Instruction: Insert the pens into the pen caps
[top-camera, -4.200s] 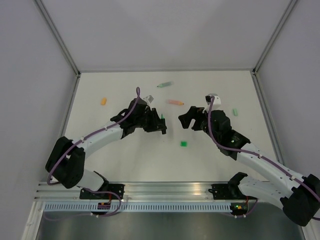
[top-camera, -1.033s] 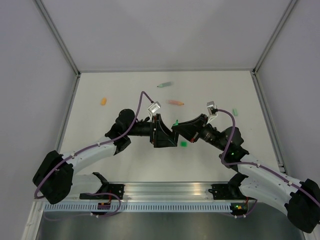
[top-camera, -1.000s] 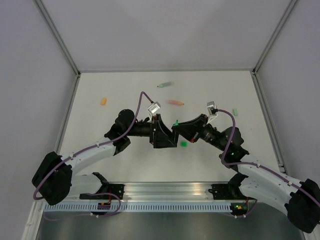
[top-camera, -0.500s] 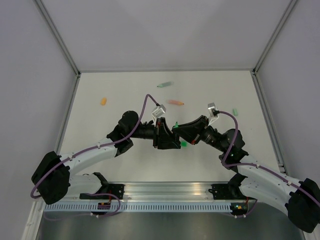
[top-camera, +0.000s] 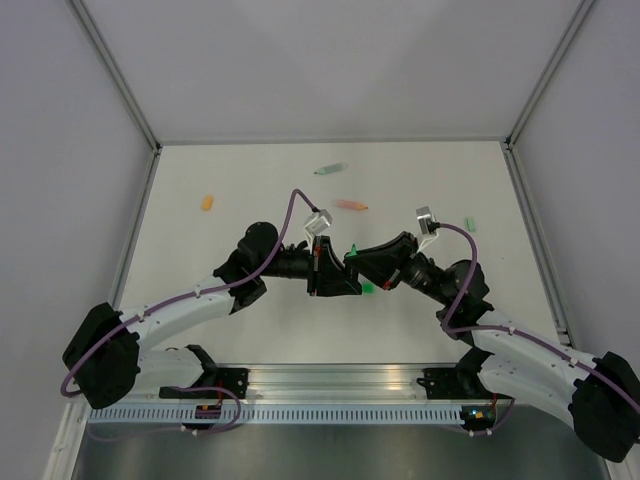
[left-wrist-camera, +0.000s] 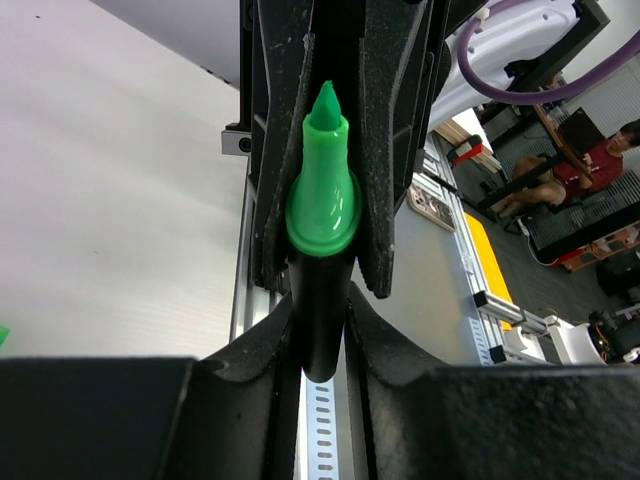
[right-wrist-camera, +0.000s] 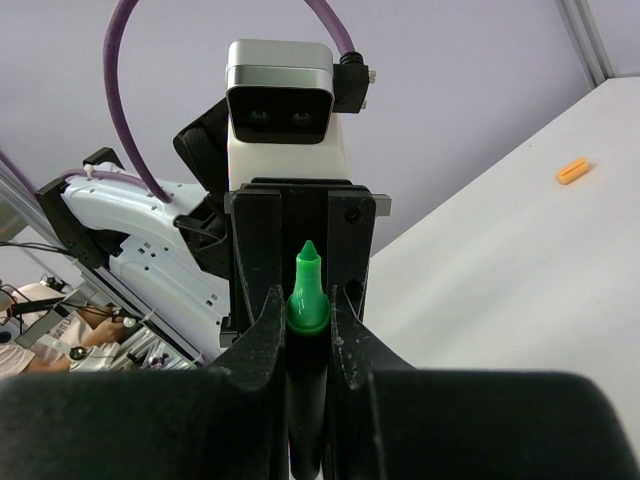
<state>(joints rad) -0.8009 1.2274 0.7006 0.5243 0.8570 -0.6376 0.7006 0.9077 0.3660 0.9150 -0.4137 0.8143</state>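
now the 2 arms meet over the middle of the bench (top-camera: 300, 335), and both grab the same thing. it is the black and green pen (left-wrist-camera: 322, 205), up in the air between them, not touching the bench.

the left hand (left-wrist-camera: 320, 345) is clenched on the black part of the pen. its 2 fingers press on the black body from both sides, with no gap. the bright green part with the pointy tip sticks out past them, with no cap on it.

the right hand (right-wrist-camera: 308, 340) is also clenched on this pen. in its own view the 2 fingers squeeze the black body just below the green collar. the green tip points up toward the small camera box (right-wrist-camera: 290, 105) on the other arm.

from above, the 2 hands are nose to nose, and only the green tip peeks out between them, pointing to the far side of the bench.

the bright green cap (top-camera: 368, 288) lies on the bench just beside the hands, on the near side. no hand touches it.

farther back lie the orange pen (top-camera: 350, 205) and the mint pen (top-camera: 328, 169), near each other. the orange cap (top-camera: 207, 202) lies well apart on the far left. the mint cap (top-camera: 470, 224) lies off to the right.
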